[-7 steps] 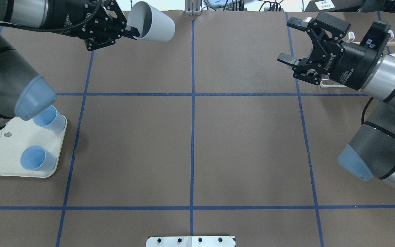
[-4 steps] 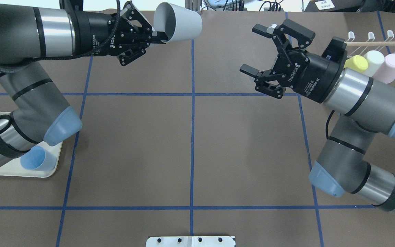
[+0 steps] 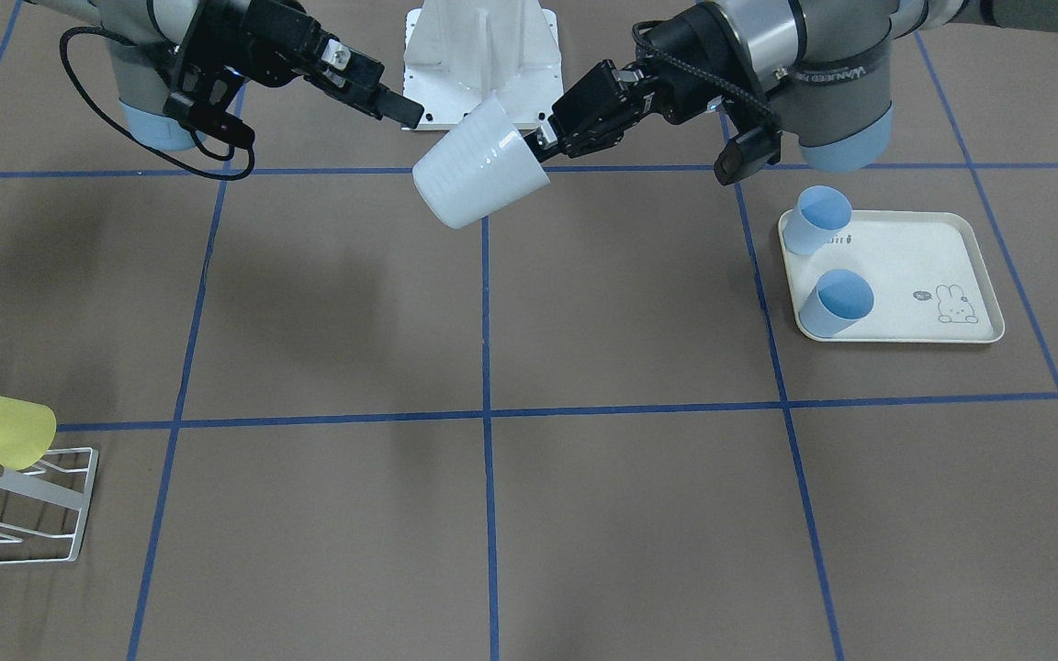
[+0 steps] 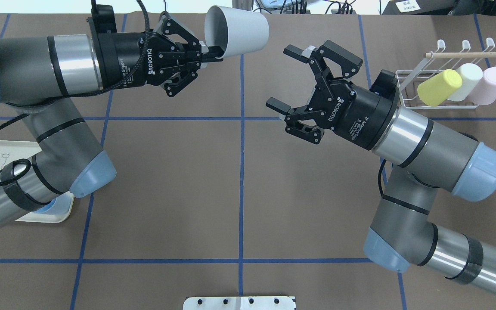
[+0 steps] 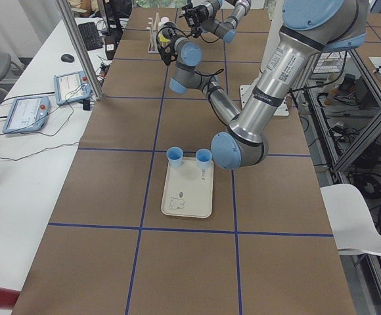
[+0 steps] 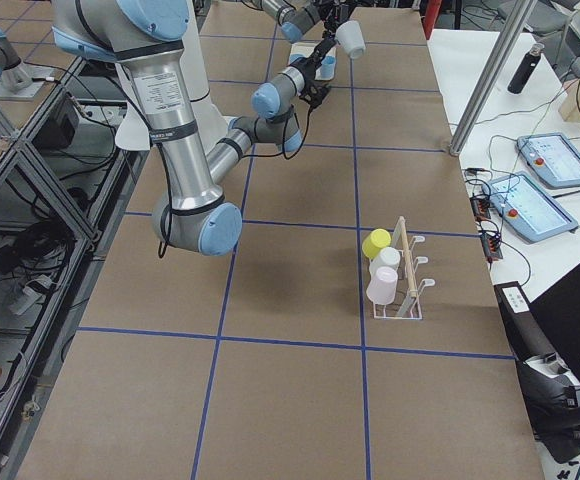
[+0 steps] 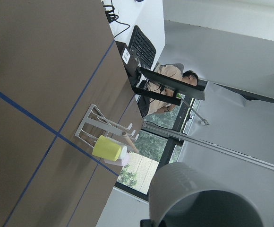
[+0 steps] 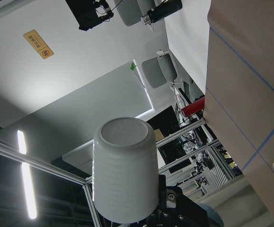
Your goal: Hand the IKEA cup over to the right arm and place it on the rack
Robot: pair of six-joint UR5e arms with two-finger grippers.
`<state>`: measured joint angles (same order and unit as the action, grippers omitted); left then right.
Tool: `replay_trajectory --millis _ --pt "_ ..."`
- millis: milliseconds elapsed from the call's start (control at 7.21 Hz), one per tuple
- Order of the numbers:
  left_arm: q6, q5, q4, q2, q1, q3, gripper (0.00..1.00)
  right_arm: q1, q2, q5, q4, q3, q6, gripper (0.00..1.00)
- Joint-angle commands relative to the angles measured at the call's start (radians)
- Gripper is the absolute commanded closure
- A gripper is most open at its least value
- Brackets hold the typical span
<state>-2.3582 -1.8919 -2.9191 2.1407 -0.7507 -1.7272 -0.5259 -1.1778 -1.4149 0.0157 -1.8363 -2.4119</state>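
**White cup (image 4: pixel 240 29) aloft in the left gripper (image 4: pixel 214 52), right gripper (image 4: pixel 280 77) spread beside it**

The left gripper is clenched on the cup's rim. The cup lies tipped on its side in the air above the middle of the surface, with its base toward the right gripper. That gripper is released and empty, jaws wide, near the cup but apart from it. The rack (image 4: pixel 467 54) stands at the surface's far right corner, carrying a yellow cup (image 4: pixel 439 87), a cream cup (image 4: pixel 466 81) and a pink cup (image 4: pixel 492 85)
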Motion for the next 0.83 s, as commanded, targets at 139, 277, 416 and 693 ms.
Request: replay_trajectory --millis 139,277,416,693 --pt "-0.061 -0.001 -0.031 -0.001 0.031 -0.011 1.0 0.003 0.007 0.028 0.006 0.003 -0.001 0.03" --pt "-0.073 0.001 -0.031 -0.001 0.031 -0.017 1.0 0.003 0.006 0.03 0.007 0.005 -0.001 0.03" --pt "-0.082 -0.001 -0.032 -0.001 0.031 -0.02 1.0 0.001 0.006 0.034 0.009 0.005 -0.001 0.04" --pt "-0.085 -0.001 -0.034 -0.002 0.072 -0.029 1.0 0.001 0.007 0.042 0.023 0.005 -0.001 0.04"
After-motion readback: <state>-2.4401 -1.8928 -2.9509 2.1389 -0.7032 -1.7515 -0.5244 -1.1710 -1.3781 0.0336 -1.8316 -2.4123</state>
